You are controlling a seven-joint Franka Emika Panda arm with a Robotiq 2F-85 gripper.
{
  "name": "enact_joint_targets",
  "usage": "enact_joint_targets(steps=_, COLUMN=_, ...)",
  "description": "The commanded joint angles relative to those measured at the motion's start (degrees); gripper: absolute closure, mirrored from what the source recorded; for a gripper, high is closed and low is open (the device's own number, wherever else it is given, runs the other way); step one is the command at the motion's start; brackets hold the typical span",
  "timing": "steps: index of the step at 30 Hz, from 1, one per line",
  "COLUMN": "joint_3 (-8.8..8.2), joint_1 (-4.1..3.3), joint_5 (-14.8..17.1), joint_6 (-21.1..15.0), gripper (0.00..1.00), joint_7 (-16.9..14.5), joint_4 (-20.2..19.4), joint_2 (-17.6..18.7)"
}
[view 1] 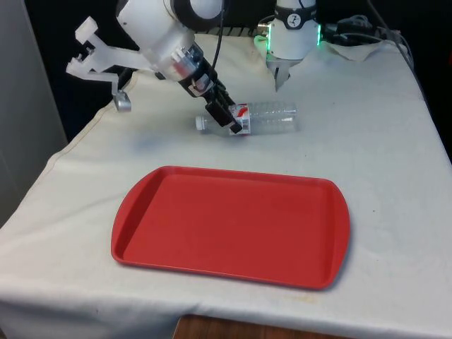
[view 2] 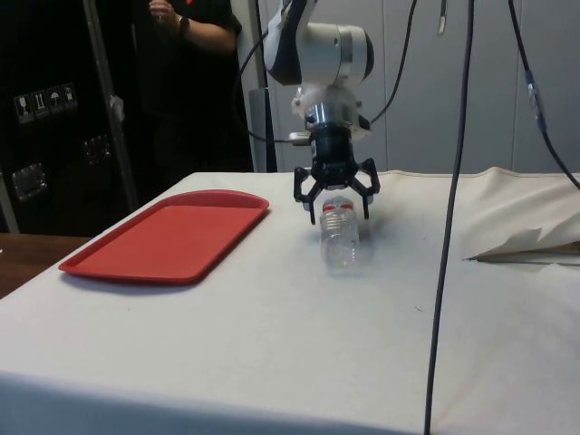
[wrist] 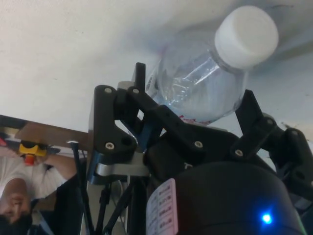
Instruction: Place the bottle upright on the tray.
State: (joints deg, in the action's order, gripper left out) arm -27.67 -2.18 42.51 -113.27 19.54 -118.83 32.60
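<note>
— White cloth (view 1: 395,183) covered the table, dark cabinets (view 2: 54,109) stood behind it, and a person (view 2: 195,36) in black waited by them. Where was the pincer?

— The black pincer (view 1: 229,120) was low over the cloth, its fingers (view 2: 304,192) spread wide to either side of the clear plastic bottle (view 1: 265,116).

— Was it holding the bottle?

— From the side, the fingertips stood clear of the plastic on both flanks, so the bottle sat between open fingers, not clamped. Seen from the wrist, the white cap (wrist: 246,36) pointed away from the palm, with the bottle's shoulder between the two finger linkages.

— And how did the bottle lie?

— On its side on the cloth, directly beneath the pincer, the red-and-white label (view 1: 242,113) just by the fingertips.

— The tray?

— The red tray (view 1: 141,212) lay flat on the cloth, well apart from the pincer, on the side nearer the front camera, with nothing on it
</note>
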Motion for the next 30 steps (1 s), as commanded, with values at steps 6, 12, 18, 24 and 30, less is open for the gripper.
enact_joint_targets(steps=6, joint_3=0.06, joint_1=0.69, joint_5=1.26, joint_6=2.06, gripper=0.0, joint_7=-0.57, joint_4=0.92, joint_2=1.03)
enact_joint_targets(steps=12, joint_3=-0.34, joint_1=0.74, joint_5=1.66, joint_6=3.5, gripper=0.0, joint_7=-0.63, joint_4=1.72, joint_2=1.78)
enact_joint_targets(steps=18, joint_3=-0.86, joint_1=0.86, joint_5=1.6, joint_6=4.58, gripper=0.0, joint_7=-0.46, joint_4=2.81, joint_2=2.64)
enact_joint_targets(steps=24, joint_3=-0.97, joint_1=0.86, joint_5=1.72, joint_6=5.1, gripper=0.0, joint_7=-0.34, joint_4=3.61, joint_2=3.5)
enact_joint_targets(steps=30, joint_3=-1.55, joint_1=0.8, joint_5=1.78, joint_6=5.79, gripper=0.0, joint_7=-0.4, joint_4=4.3, joint_2=4.07)
